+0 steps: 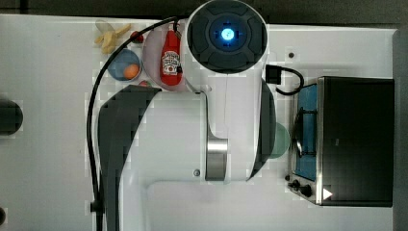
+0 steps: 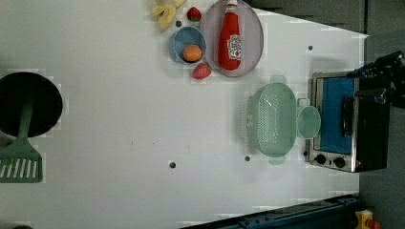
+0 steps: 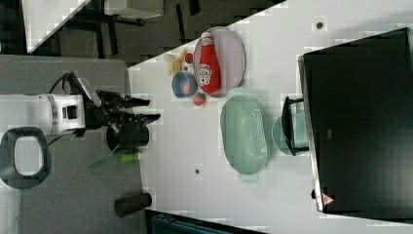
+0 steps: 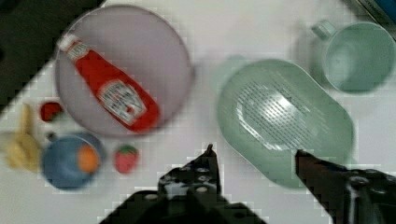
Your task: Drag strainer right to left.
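The strainer (image 2: pixel 274 119) is a pale mint-green oblong colander with a perforated bowl, lying on the white table beside the toaster oven; it also shows in the right view (image 3: pixel 243 134) and the wrist view (image 4: pixel 285 116). In the top view the arm covers it. My gripper (image 4: pixel 254 154) hangs well above the table, over the strainer's rim, open with nothing between its black fingers (image 4: pixel 210 156). The right view shows the gripper (image 3: pixel 152 110) held high at the end of the white arm.
A small mint-green cup (image 2: pixel 308 121) sits between the strainer and the toaster oven (image 2: pixel 348 126). A ketchup bottle (image 2: pixel 230 40) lies on a plate (image 2: pixel 253 28), next to a blue bowl (image 2: pixel 181 40), strawberries and banana pieces. A black pot (image 2: pixel 28 105) and spatula (image 2: pixel 19 162) stand at the left view's left.
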